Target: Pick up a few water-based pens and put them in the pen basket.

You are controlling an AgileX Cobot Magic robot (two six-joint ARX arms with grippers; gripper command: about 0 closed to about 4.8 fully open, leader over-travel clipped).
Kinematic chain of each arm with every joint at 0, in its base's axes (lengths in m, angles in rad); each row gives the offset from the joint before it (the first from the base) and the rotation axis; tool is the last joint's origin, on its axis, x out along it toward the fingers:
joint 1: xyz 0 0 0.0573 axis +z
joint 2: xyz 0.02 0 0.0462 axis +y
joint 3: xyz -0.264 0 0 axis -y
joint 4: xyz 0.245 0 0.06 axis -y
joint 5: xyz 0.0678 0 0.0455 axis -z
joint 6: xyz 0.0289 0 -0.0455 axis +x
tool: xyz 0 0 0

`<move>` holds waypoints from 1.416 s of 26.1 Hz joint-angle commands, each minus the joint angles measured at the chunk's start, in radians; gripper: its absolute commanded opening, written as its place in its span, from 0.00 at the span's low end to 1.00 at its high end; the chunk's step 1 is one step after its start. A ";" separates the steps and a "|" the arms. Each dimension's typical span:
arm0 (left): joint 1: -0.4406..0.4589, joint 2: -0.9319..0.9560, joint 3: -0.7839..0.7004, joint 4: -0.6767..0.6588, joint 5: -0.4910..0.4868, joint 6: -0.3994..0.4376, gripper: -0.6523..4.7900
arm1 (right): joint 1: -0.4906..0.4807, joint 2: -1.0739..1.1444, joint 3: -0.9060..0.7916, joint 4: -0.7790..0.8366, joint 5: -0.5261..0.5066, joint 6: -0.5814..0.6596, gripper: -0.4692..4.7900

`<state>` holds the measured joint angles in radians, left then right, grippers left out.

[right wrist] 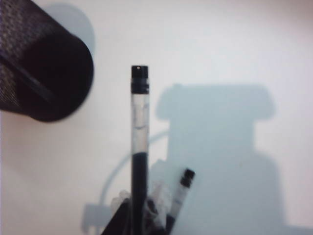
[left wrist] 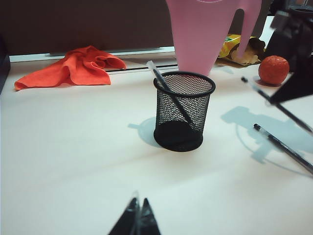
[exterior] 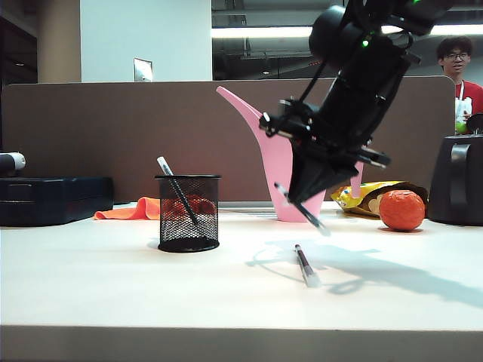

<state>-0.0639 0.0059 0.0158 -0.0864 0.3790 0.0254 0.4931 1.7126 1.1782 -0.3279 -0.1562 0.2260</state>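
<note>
The black mesh pen basket stands left of the table's middle with one water-based pen leaning inside it. My right gripper hangs above the table to the right of the basket, shut on a second pen that slants downward. In the right wrist view that held pen sticks out past the gripper, with the basket off to one side. A third pen lies flat on the table under the gripper. My left gripper is shut and empty, low over the table short of the basket.
A tall pink watering can stands behind the right gripper. An orange fruit and a snack bag lie at the right, an orange cloth behind the basket. A black case sits far left, a dark appliance far right.
</note>
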 commanded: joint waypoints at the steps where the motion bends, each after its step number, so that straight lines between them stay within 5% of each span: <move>1: 0.001 0.001 0.004 0.013 0.000 0.001 0.11 | 0.002 -0.020 0.002 0.173 -0.095 -0.010 0.07; 9: 0.002 0.001 0.004 0.013 0.000 0.001 0.11 | 0.016 -0.005 0.002 0.686 -0.230 -0.010 0.07; 15: 0.002 0.000 0.004 0.013 0.000 0.001 0.11 | 0.027 0.079 0.002 0.904 -0.292 -0.008 0.07; 33: 0.001 0.000 0.004 0.012 0.030 0.000 0.11 | 0.063 0.211 0.003 1.063 -0.254 0.016 0.07; 37: 0.001 0.000 0.004 0.012 0.061 0.000 0.11 | 0.063 0.211 0.003 1.048 -0.254 0.016 0.15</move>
<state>-0.0639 0.0059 0.0158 -0.0868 0.4084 0.0250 0.5541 1.9255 1.1778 0.7132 -0.4118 0.2420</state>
